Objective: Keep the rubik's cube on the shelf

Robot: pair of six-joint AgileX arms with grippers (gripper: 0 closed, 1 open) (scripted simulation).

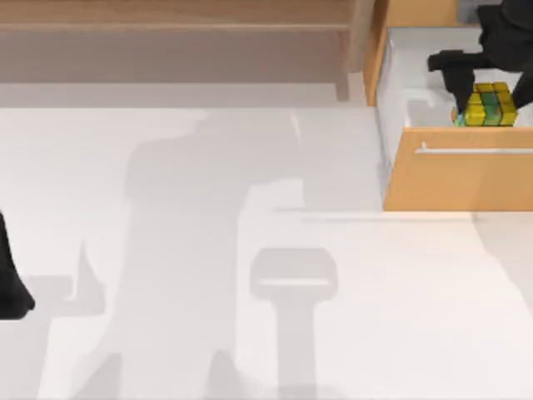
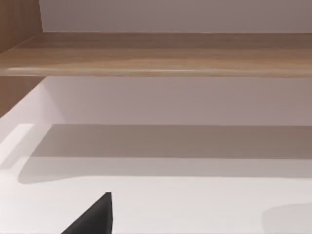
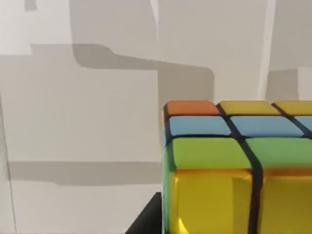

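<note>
The rubik's cube (image 1: 490, 105), yellow and green with dark grid lines, is inside the open orange-wood drawer (image 1: 458, 179) at the far right. My right gripper (image 1: 490, 92) reaches down into the drawer, its black fingers on either side of the cube but not closed on it. Up close, the cube (image 3: 234, 165) shows orange, blue, green and yellow squares, with one black finger (image 3: 146, 222) beside it. The long wooden shelf (image 1: 166, 25) runs along the back left, well away from the cube. My left arm (image 1: 10, 283) is parked at the table's left edge.
The drawer's silver bar handle (image 1: 475, 151) faces the table's front. An upright wooden post (image 1: 360, 37) stands between shelf and drawer. The white tabletop (image 1: 250, 250) carries only shadows. The left wrist view looks at the shelf board (image 2: 161, 53) and the white recess below it.
</note>
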